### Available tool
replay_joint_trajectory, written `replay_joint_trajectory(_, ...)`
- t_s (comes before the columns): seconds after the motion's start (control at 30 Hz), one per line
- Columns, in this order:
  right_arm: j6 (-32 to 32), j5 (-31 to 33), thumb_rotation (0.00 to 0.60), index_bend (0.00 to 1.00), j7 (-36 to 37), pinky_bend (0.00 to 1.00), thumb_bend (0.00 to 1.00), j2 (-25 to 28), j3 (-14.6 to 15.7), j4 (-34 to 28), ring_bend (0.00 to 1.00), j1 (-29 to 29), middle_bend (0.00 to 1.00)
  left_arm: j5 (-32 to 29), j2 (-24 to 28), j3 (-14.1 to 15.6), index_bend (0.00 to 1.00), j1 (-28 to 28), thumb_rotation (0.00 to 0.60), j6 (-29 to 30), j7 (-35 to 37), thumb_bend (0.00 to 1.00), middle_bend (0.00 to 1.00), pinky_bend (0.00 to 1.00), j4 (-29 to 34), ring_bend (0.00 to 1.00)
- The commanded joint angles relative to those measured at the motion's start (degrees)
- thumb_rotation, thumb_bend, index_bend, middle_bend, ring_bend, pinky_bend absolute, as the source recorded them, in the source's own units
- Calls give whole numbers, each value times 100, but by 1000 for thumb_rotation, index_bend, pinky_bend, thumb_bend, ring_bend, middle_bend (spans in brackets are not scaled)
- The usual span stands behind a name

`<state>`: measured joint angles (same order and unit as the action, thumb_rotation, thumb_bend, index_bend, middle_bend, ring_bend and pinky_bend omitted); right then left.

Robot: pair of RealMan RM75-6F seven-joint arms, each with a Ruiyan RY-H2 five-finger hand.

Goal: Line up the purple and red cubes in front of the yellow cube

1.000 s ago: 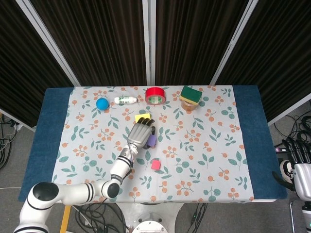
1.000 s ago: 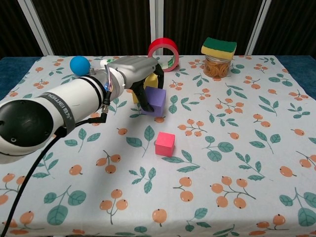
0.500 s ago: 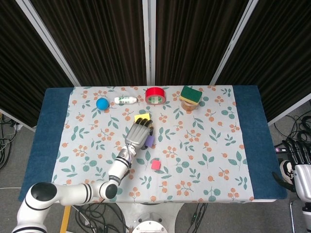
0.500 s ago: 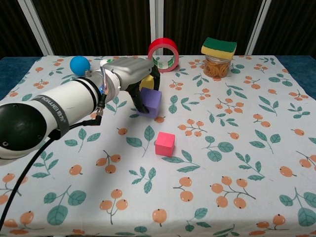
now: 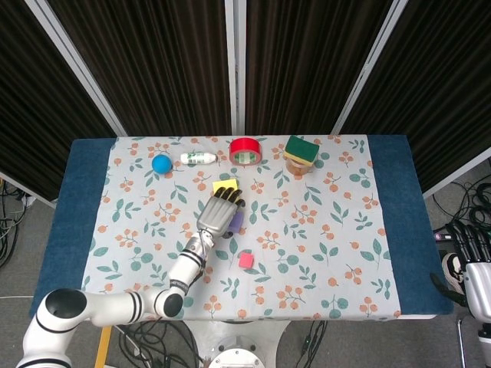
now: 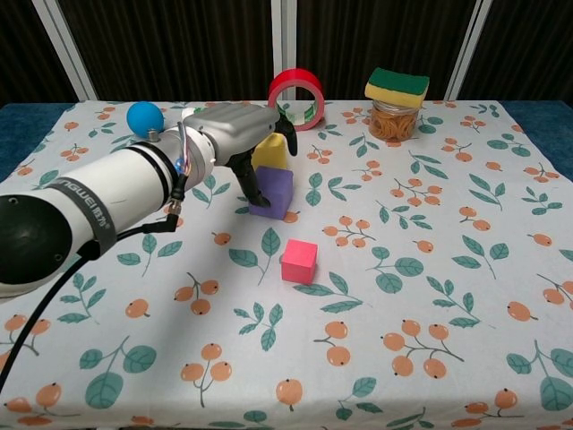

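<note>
**Purple cube just released by the left hand, in front of the yellow one**

Dark curtain panels are standing behind a counter [image 5: 84, 199] that is wearing a floral cloth [image 6: 430, 224] over a blue cover. At the centre of it, the fingers [image 6: 253, 184] of the left hand [image 6: 235, 134] are opening around the purple cube [image 6: 272, 192] and letting it go; the cube is sitting on the cloth. The yellow cube [image 6: 270, 154] is lying just behind the purple one, partly hidden by the hand. The red cube [image 6: 299, 261] is resting on the cloth nearer the robot, a little to the right, apart from both.

Along the far edge, a blue ball [image 6: 144, 117], a small white bottle [image 5: 198, 158], a red tape roll [image 6: 296, 87] and a jar [image 6: 394, 120] topped by a sponge [image 6: 397, 85] are standing in a row.

The right hand [image 5: 474, 253] is hanging off the counter's right side in the head view, holding nothing; how widely its fingers are parting cannot be told.
</note>
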<state>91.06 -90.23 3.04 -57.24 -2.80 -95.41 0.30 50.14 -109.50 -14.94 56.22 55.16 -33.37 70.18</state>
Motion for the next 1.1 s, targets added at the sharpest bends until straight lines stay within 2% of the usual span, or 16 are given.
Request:
replay_joint_trajectory(0.03, 12, -19, 600, 0, 7, 50, 145, 1, 3, 4, 0, -3, 30, 364, 70, 53, 293, -64, 600, 164, 203, 159, 176, 144, 146, 105)
replay_joint_trajectory(0.13, 9, -46, 600, 0, 20, 49, 149, 2, 4, 7, 0, 6, 30, 927, 78, 170, 268, -50, 600, 317, 402, 149, 141, 139, 54, 94)
replay_joint_trajectory(0.23, 21, -86, 600, 0, 54, 50, 156, 13, 15, 12, 0, 6, 30, 1347, 85, 310, 240, 65, 600, 178, 523, 94, 100, 125, -251, 68)
replay_joint_trajectory(0.43, 64, -79, 600, 0, 36, 50, 160, 43, -1, -14, 0, -12, 30, 1570, -26, 352, 143, 195, 600, -122, 701, 1, 2, 118, -753, 42)
replay_joint_trajectory(0.57, 52, -74, 600, 0, 1, 50, 164, 50, 2, -40, 0, -12, 31, 1644, -113, 367, 128, 230, 600, -284, 845, 0, 0, 118, -983, 40)
replay_joint_trajectory(0.8, 19, -49, 600, 0, -31, 50, 170, 48, -8, -57, 0, 1, 30, 1777, -175, 399, 114, 148, 600, -250, 957, 0, 0, 117, -850, 39)
replay_joint_trajectory(1.1, 8, -24, 600, 0, -18, 50, 173, 58, -5, -50, 0, -9, 26, 1795, -395, 255, 114, 267, 600, -342, 859, 0, 0, 118, -1045, 39)
